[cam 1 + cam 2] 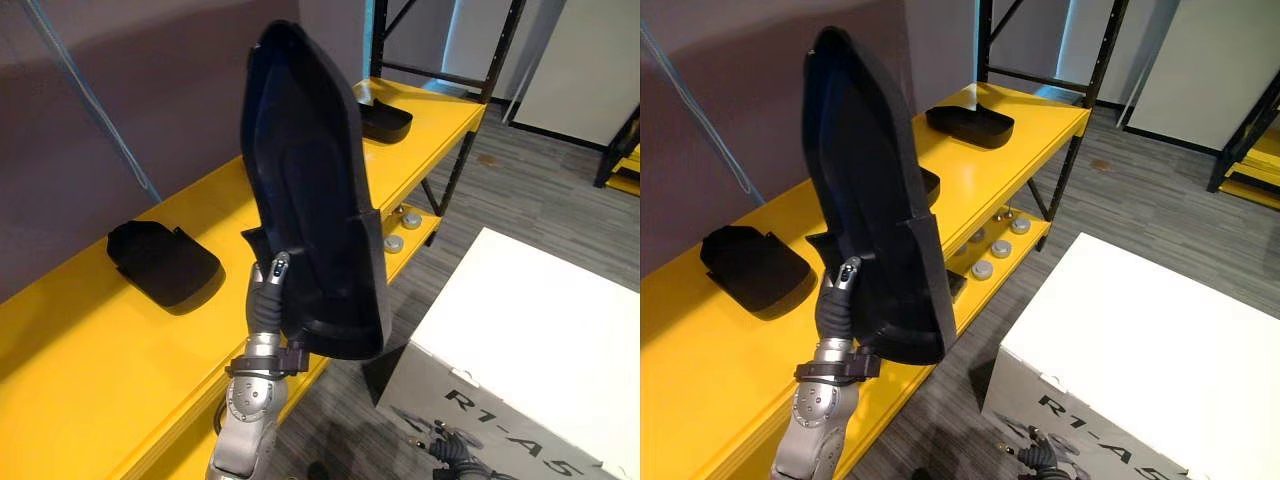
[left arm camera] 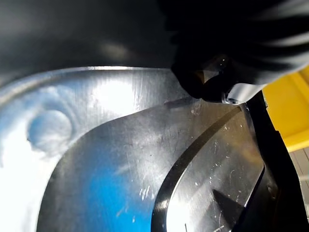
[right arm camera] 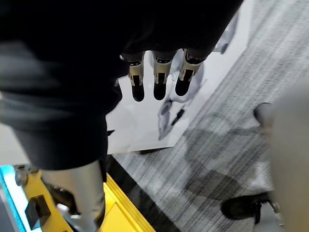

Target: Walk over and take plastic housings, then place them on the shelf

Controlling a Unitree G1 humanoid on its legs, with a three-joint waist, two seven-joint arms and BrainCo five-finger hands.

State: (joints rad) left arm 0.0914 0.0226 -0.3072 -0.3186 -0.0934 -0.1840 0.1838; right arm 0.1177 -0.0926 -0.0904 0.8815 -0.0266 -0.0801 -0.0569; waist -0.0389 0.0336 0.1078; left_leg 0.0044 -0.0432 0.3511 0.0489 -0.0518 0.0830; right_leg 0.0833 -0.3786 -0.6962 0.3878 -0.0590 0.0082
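Left eye view: left-hand fingers (image 1: pixel 280 268) grip upright housing (image 1: pixel 310 180).

light: bright, even; glare: on plastic housing (image 2: pixel 111 96); shadows: soft

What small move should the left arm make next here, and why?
Probably lower and tilt the held housing flat onto the yellow shelf, on the bare stretch beside the lying housing. The left hand grips it upright above the shelf edge, not yet set down; the right hand hangs open.
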